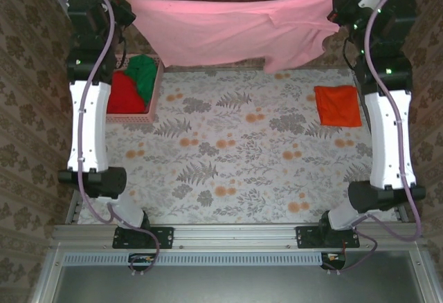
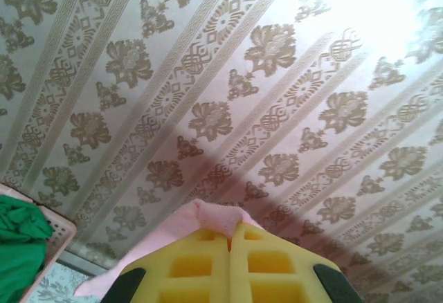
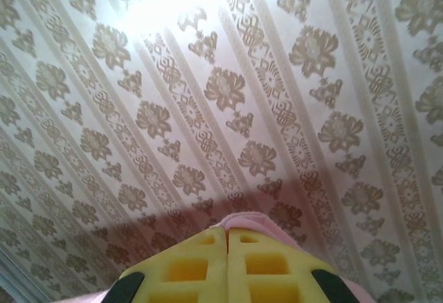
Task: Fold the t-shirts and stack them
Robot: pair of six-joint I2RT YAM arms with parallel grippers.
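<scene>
Left gripper (image 2: 229,232) and right gripper (image 3: 228,234) clamped on pink t-shirt (image 1: 221,30), spread high behind basket (image 1: 151,115); soft, light, sagging, so you grip outer corners.

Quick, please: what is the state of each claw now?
Left claw: closed, holding the light pink t-shirt.
Right claw: closed, holding the same t-shirt.

Spread t-shirt (image 1: 228,30) between left tool (image 2: 229,237) and right tool (image 3: 228,235) at back, basket (image 1: 131,117) of t-shirts (image 1: 131,85) left, folded t-shirt (image 1: 338,106) right

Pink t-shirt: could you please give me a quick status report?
Both shut on pink t-shirt: left claw, right claw. Stretched aloft between them. Right side: orange t-shirt; left: basket.
</scene>
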